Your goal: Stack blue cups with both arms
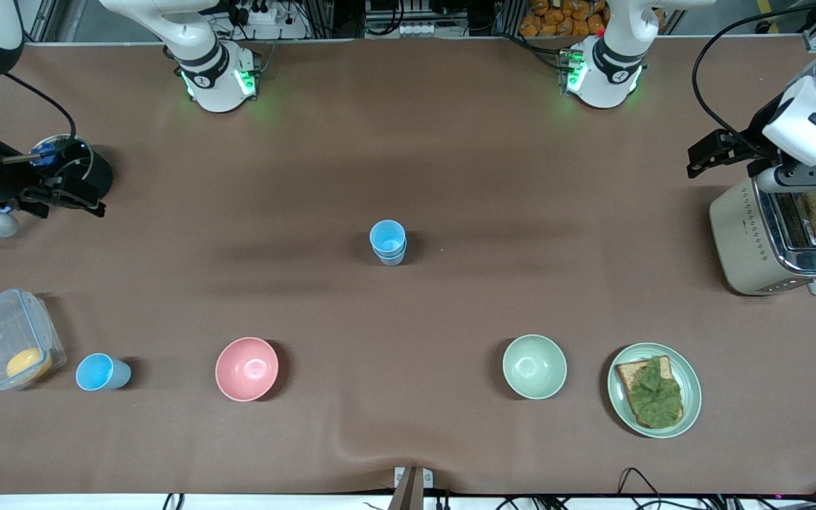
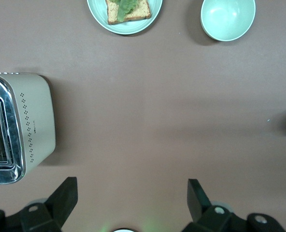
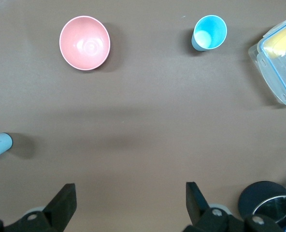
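Two small tapered light-blue plastic cups, nested as one stack [image 1: 387, 242], stand upright at the middle of the brown table [image 1: 408, 142], while a third light-blue plastic cup [image 1: 101, 372] stands alone between a clear lidded container [image 1: 10, 338] and a round pink bowl [image 1: 246, 368], nearer the front camera toward the right arm's end. The left gripper [image 2: 131, 195] hangs empty, fingers spread wide, over bare table beside a cream-and-chrome toaster [image 1: 776, 237]. The right gripper [image 3: 129, 195], equally wide and empty, hovers over the table at its own end.
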Available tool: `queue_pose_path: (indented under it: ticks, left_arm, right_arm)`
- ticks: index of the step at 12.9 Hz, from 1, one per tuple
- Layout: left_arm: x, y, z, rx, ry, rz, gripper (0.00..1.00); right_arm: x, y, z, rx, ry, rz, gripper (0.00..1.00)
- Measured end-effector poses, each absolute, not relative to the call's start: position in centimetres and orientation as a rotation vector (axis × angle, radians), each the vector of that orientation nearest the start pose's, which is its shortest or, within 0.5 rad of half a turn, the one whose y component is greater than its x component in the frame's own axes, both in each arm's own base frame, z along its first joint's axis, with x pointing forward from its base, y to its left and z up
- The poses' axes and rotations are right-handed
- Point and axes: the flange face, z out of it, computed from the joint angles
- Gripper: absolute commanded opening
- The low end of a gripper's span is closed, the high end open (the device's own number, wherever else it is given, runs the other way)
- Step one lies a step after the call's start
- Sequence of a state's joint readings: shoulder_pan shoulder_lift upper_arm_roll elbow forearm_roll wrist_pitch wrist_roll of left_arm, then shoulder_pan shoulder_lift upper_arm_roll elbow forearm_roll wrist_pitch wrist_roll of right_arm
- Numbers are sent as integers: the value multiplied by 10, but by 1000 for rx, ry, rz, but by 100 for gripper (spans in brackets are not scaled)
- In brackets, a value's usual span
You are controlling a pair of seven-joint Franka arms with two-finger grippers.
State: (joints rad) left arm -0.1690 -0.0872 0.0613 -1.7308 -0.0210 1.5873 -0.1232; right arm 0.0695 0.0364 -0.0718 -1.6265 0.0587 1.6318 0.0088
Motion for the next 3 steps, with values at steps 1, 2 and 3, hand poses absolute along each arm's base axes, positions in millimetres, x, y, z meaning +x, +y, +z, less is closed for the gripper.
queue_pose_path:
  ticks: [1, 2, 3]
  left_arm:
    - [522, -57, 597, -3159, -27, 98, 100]
    - [521, -56, 597, -3158, -30, 108, 100]
    - [521, -54, 596, -3157, -35, 114, 100]
  right_arm:
    - [569, 5, 583, -3085, 24, 48, 100]
    - [569, 5, 583, -3085, 24, 48, 100]
    - [569, 5, 583, -3085, 24, 48, 100]
